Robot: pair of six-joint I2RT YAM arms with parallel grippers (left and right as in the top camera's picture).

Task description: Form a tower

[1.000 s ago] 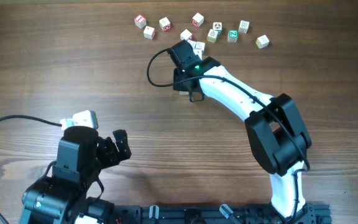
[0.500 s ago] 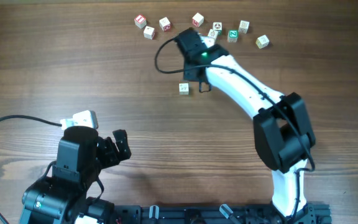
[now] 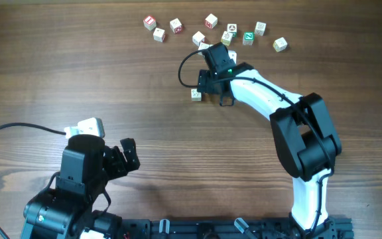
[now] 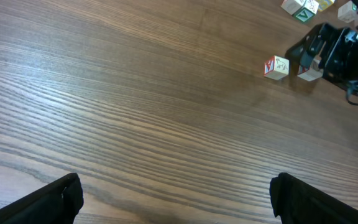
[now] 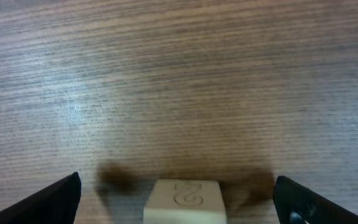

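Observation:
My right gripper (image 3: 201,83) is open just in front of the cube cluster. A pale cube engraved "2" (image 5: 184,198) sits on the table between its spread fingers (image 5: 55,200), touching neither. The left wrist view shows that cube (image 4: 309,72) at the right gripper (image 4: 321,57). Beside it lies a white cube with a red side (image 4: 276,66), which is also the lone cube (image 3: 195,94) in the overhead view. No tower is in view; every cube I see lies singly. My left gripper (image 3: 128,157) stays open and empty at the near left (image 4: 179,208).
Several loose printed cubes (image 3: 211,20) are scattered along the far edge, from a red-printed one (image 3: 150,22) to one at the right end (image 3: 280,44). A green-printed cube (image 3: 248,38) is among them. The right arm's black cable (image 3: 186,66) loops out to the left.
The right arm shifted a little sideways beside the lone cube. Its jaws are now spread wide around the "2" cube. The left arm has not moved.

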